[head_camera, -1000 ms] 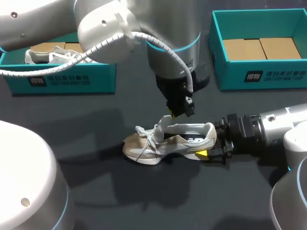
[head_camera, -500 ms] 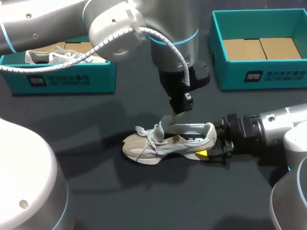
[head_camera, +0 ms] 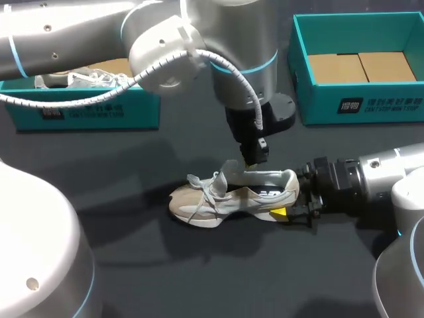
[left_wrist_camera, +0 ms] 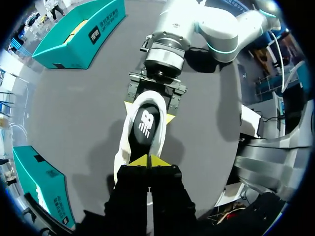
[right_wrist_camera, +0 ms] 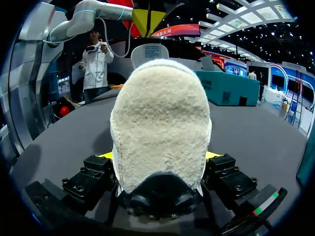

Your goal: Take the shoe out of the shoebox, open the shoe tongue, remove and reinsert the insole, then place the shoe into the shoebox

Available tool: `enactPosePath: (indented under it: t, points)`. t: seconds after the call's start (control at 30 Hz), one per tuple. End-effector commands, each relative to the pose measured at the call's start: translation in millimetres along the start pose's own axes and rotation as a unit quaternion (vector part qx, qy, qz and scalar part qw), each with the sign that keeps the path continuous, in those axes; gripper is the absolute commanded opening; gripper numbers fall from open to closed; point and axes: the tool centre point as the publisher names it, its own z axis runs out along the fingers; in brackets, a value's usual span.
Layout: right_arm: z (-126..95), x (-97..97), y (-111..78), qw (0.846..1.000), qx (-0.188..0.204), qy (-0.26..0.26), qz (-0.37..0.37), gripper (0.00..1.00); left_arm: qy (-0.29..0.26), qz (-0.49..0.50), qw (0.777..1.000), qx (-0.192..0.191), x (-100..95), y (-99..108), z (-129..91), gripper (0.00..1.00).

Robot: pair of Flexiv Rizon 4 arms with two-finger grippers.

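The shoe is sitting upright on the bench, the right pincer clamping its heel from both sides. The left pincer is hanging over the raised tongue, its tips pressed together.

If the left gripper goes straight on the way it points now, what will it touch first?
Most likely the black insole inside the shoe. The left gripper hangs above the shoe's opening and points down into it. Depth is unclear, so I cannot tell how near it is.
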Motion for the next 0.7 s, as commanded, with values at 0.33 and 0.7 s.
enactPosePath:
  t: [0.33,0.7]
  points:
    - [-0.1,-1.5,-1.8,1.000,0.002,0.000,0.000,0.00,0.015,0.027,0.999,0.025,-5.7,5.5,22.4,0.00]
    - [-0.1,-1.5,-1.8,1.000,0.002,0.000,0.000,0.00,0.015,0.027,0.999,0.025,-5.7,5.5,22.4,0.00]
